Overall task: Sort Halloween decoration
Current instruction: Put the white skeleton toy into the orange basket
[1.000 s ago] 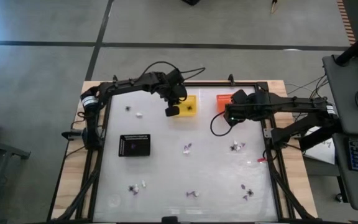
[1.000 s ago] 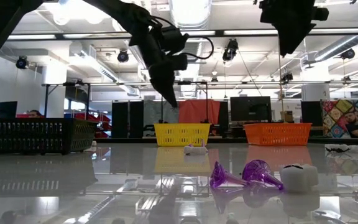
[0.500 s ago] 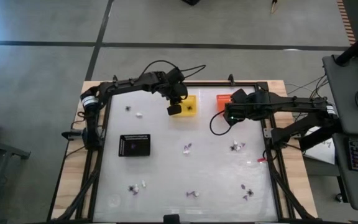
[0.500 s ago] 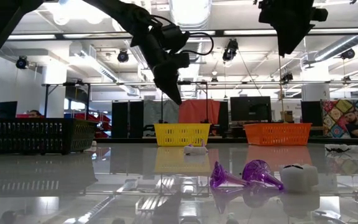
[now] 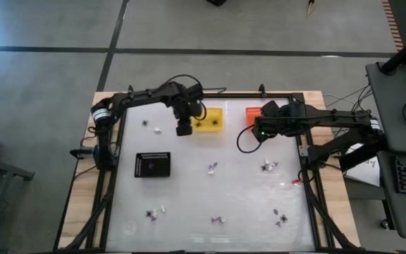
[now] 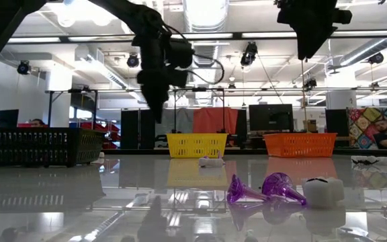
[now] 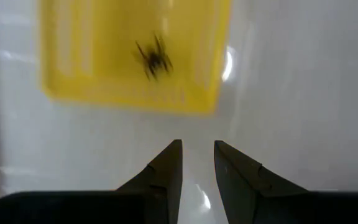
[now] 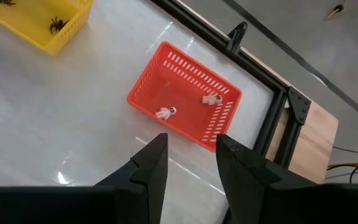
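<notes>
Beside yellow basket (image 5: 210, 121), black tray (image 5: 153, 165), trinkets (image 5: 212, 167)

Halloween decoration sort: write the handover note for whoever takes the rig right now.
Left gripper: open, empty, beside the yellow basket.
Right gripper: open, empty, by the orange basket.
Done: black spiders in the yellow basket, two small white figures in the orange one.
Left: purple, white and black trinkets scattered over the table, plus one near the black tray.
</notes>
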{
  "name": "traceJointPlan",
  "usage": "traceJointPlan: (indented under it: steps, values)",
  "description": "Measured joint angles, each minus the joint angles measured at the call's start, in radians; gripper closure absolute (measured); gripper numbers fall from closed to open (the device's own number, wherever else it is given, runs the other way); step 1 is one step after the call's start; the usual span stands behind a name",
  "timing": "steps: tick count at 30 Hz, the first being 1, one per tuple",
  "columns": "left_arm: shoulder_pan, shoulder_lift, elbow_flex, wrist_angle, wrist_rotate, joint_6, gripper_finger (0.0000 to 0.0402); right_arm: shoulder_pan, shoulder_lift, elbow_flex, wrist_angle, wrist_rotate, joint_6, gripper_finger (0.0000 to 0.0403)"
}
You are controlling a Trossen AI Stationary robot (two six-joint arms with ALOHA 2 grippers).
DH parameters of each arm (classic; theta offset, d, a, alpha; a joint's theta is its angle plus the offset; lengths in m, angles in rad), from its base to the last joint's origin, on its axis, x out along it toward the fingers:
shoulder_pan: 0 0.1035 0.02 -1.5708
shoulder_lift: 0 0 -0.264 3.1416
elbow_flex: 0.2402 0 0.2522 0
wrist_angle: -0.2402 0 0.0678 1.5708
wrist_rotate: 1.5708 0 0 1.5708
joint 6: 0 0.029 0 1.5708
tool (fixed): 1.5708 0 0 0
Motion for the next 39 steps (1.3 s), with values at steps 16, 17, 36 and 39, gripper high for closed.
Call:
traceJointPlan:
  steps: [16,17,36,39]
  values:
    - [0.001,-0.093,-0.129,-0.137,0.003,-0.046,0.0326,0.0,0.0,-0.025,0.02,0.025,-0.05,0.0275]
    - [0.0,-0.117,-0.159,-0.134,0.003,-0.046,0.0326,0.0,0.0,-0.033,0.02,0.024,-0.05,0.0275]
    - [0.047,-0.419,-0.573,0.121,-0.047,-0.098,0.0326,-0.001,0.0,-0.09,0.062,0.023,-0.064,0.0275]
    - [0.093,-0.416,-0.6,0.163,-0.049,-0.098,0.0326,-0.001,0.0,-0.09,0.078,0.022,-0.062,0.0275]
